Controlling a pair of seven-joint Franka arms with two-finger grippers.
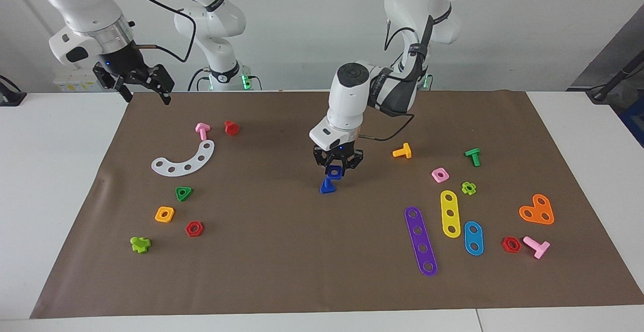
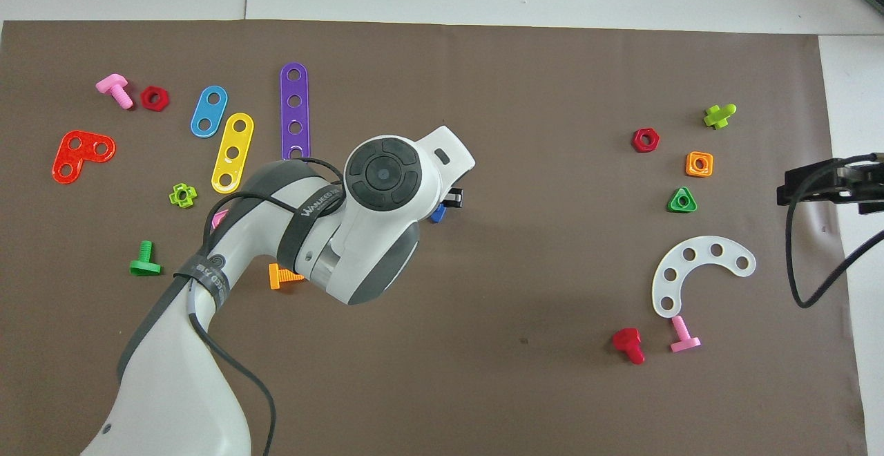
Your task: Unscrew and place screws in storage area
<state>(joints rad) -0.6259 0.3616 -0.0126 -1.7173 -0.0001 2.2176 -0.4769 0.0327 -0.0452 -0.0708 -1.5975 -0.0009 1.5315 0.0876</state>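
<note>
A white worktop (image 1: 60,181) carries a wide brown paper mat (image 1: 302,251) that serves as the storage area and covers most of its surface. Two white robot arms stand at one long edge. The left arm reaches down to the middle of the mat, and its tool (image 1: 336,167) hangs just above the paper, clamped on a blue square nut (image 1: 334,172) with a round hole. In the overhead view the arm's wrist hides that tool almost fully. The right arm waits raised over the middle of the mat's short edge at its own end of the worktop, its tool (image 1: 143,83) with the fingers spread apart. Toward the left arm's end lie a purple strip (image 1: 420,241), a yellow strip (image 1: 450,213), a blue strip (image 1: 473,238) and an orange heart-shaped plate (image 1: 537,210), with small nuts and bolts scattered around them. Toward the right arm's end lies a white curved strip (image 1: 184,160), with a pink bolt (image 1: 202,130) and a red bolt (image 1: 231,128) nearer to the robots than it. The smallest piece here is the dark-blue screw (image 1: 327,186): it stands on its flat head on the mat, shaft pointing up, directly below the held nut and apart from it, in the middle of the paper.
</note>
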